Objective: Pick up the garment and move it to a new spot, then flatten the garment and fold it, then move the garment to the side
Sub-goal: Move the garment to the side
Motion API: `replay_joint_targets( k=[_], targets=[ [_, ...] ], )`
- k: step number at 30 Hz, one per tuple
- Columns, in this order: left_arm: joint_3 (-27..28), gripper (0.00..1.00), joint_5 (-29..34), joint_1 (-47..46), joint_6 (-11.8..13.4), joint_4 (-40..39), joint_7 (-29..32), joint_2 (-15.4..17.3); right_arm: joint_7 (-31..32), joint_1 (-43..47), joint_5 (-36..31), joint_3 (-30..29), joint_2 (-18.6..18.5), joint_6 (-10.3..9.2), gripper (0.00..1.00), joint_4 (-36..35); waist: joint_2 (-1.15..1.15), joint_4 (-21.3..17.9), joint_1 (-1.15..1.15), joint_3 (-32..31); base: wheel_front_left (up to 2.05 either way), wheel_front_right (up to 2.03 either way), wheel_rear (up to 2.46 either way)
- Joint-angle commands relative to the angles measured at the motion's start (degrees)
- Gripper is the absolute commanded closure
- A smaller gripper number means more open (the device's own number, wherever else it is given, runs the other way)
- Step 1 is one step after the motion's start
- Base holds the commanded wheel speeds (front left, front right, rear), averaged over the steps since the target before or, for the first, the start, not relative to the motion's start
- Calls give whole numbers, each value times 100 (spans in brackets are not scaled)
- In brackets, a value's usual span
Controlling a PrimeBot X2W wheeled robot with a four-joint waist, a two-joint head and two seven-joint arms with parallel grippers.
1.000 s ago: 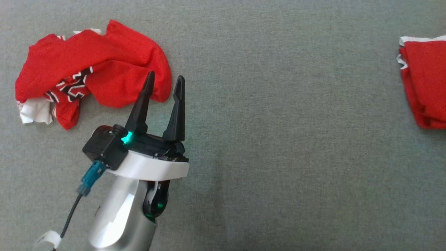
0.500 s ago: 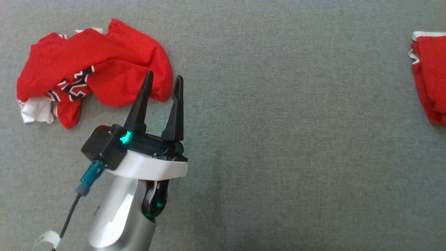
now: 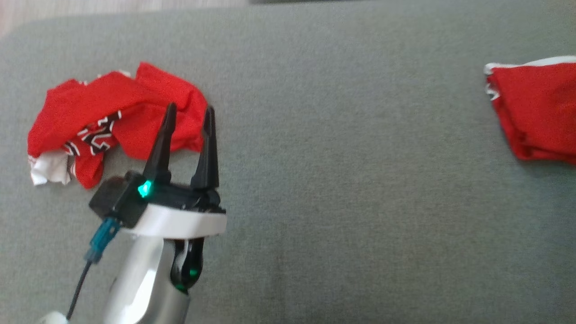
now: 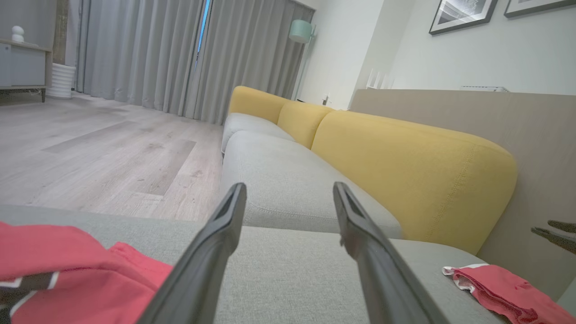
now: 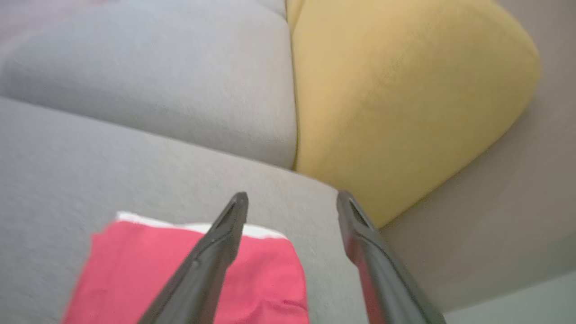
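A crumpled red garment (image 3: 112,103) with white and black trim lies at the left of the grey seat (image 3: 337,180); the left wrist view shows it (image 4: 67,270) low on the left. My left gripper (image 3: 190,108) (image 4: 289,186) is open, its fingertips over that garment's right edge, nothing between them. A folded red garment (image 3: 535,108) (image 4: 499,288) with a white hem lies flat at the far right. My right gripper (image 5: 292,195) hangs open above the folded garment (image 5: 121,270), holding nothing. Dark fingertips (image 4: 553,231) of that arm show at the left wrist view's right edge.
The seat's far edge and pale wooden floor (image 3: 67,6) run along the top left. Yellow back cushions (image 4: 405,171) (image 5: 396,99) stand behind the seat, beyond the folded garment. A second grey seat (image 4: 279,180) adjoins it. Bare grey fabric stretches between the two garments.
The folded garment slid slightly right between the earlier frames. Now the whole head picture has shifted and blurred, so the camera has moved. The left gripper stays open by the crumpled garment.
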Motion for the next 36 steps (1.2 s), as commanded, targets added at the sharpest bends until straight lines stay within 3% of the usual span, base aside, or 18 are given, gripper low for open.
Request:
replay_joint_targets(
  k=[1,10,18,25,36],
  targets=[
    [251,0,53,58,-34,-206,-28,45,-173,-72,-74,-102,140,21,0,-273,0,-132,1,-281,0,0,0],
    [555,0,112,500,-34,-275,-28,45,-491,396,152,-991,1586,21,0,-1643,0,-278,1,-844,0,0,0],
    [570,0,89,874,-34,-272,-28,45,-769,2092,268,-1249,2758,21,0,-3378,0,-245,1,-1037,0,0,0],
    [630,0,102,1112,-2,-135,-28,45,-926,3454,79,-1337,3204,21,0,-4045,0,-227,1,-1121,0,0,0],
    [802,0,5,1397,50,-139,-28,45,-938,4551,201,-1174,3304,21,0,-4640,0,-294,1,-1234,0,0,0]
  ],
)
